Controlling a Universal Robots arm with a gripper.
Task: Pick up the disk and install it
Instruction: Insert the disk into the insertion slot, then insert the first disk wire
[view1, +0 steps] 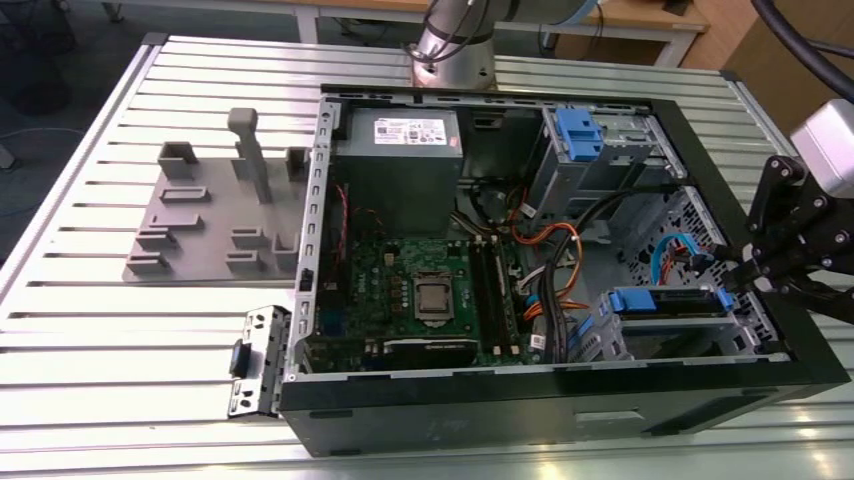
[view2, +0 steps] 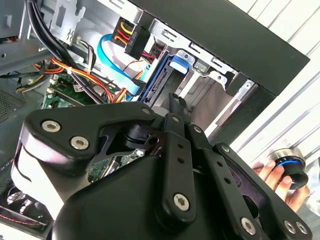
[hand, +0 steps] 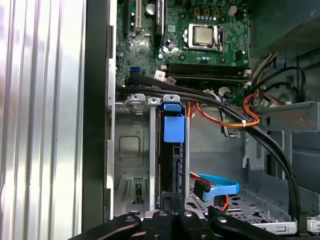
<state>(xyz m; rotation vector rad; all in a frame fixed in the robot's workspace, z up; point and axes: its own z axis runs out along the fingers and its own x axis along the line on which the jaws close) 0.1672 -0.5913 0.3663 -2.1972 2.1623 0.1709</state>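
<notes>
In the exterior view, found the open black steel computer case (view1: 534, 425) lying on its side on the ribbed aluminium bench (view1: 120, 330). Noted inside it the green motherboard (view1: 400, 285) and the big grey power-supply box (view1: 398, 150). Saw the black linkage claw (view1: 750, 270) at the case wall on the exterior view's right, leaning in over the rim. Located the disk (view1: 663, 302), a flat silver hard drive in a blue plastic carrier bracket, in the grey metal drive cage (view1: 603, 340) nearest the claw, just beside the claw tip and on the exterior view's left of it. Judged its long axis to run from the claw toward the motherboard, so in one line with the reach of the claw.

In the second wrist view, looked over the back of the claw (view2: 176, 103) at the blue edge of the disk (view2: 156, 80), straight ahead and standing on edge, beside a light-blue flat cable (view2: 107, 52) and orange and red wires (view2: 85, 75). Noticed also a person's hand (view2: 272, 175) outside the case, well apart from the disk.

In the first wrist view, saw the disk (hand: 173, 131) edge-on in a slot of the drive cage (hand: 131, 150), blue tab toward the motherboard (hand: 145, 45), near end meeting the claw (hand: 173, 212). Judged the claw to be shut, but not clenched on the disk. Judged the disk to sit in its slot for the most part; could not say whether fully seated.
</notes>
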